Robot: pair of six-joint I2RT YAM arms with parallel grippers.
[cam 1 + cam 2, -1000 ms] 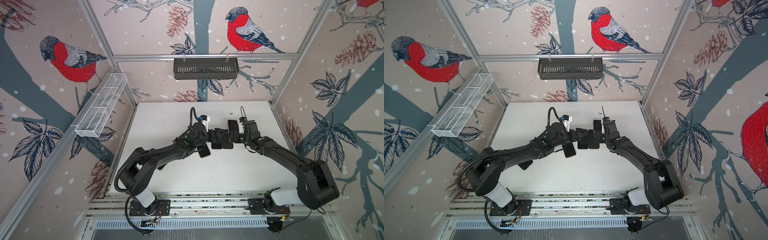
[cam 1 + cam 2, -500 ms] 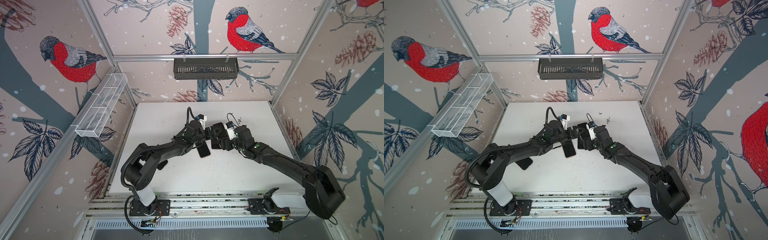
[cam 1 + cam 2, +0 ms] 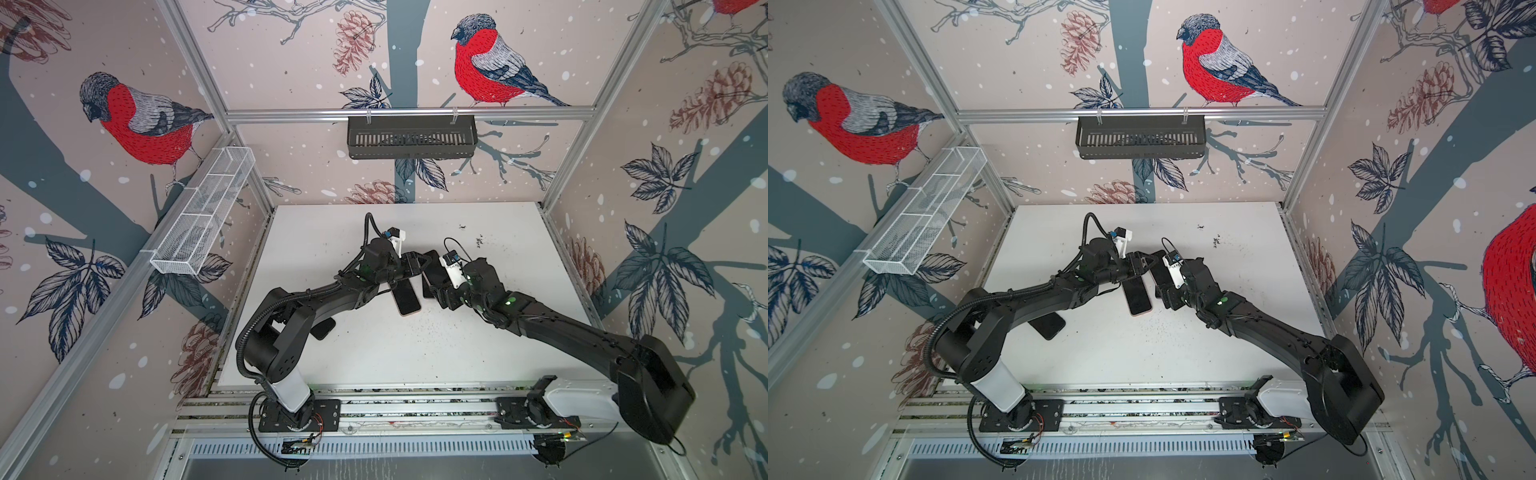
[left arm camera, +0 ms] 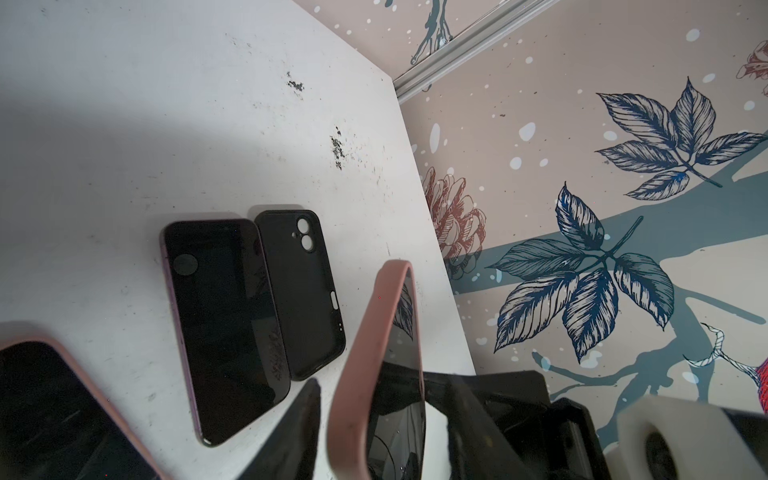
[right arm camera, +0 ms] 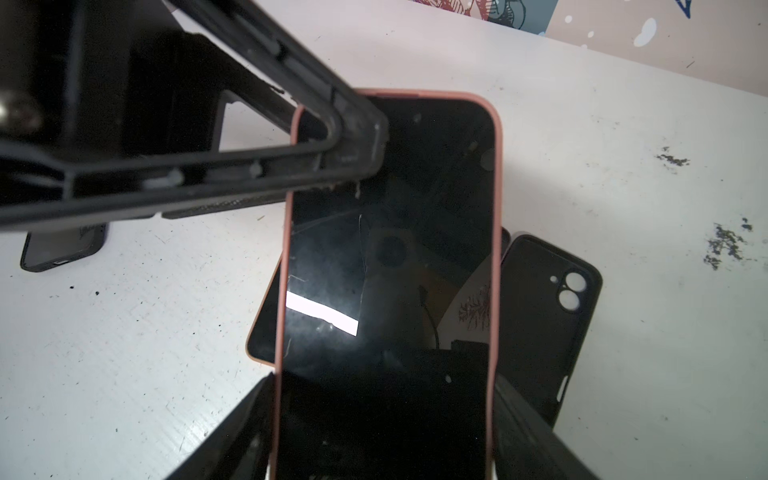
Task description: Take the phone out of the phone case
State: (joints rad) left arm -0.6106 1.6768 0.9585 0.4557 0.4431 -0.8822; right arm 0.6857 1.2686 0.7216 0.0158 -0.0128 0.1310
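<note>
Both arms reach from the near edge and bend inward, meeting above the middle of the surface (image 3: pixel 415 353). The right gripper (image 5: pixel 384 399) clamps the phone (image 5: pixel 390 249), seated in its pink case (image 4: pixel 365 332), by the long sides and holds it off the surface. The left gripper (image 3: pixel 419 264) straddles the phone's far end, one finger (image 5: pixel 353 141) across a screen corner. Whether it pinches I cannot tell.

We find both top views evenly lit, walls bowing at the edges, while up close a grey shadow dims the table (image 4: pixel 104 83), a white glare bar streaks the phone (image 5: pixel 390 270) and near objects blur.
</note>
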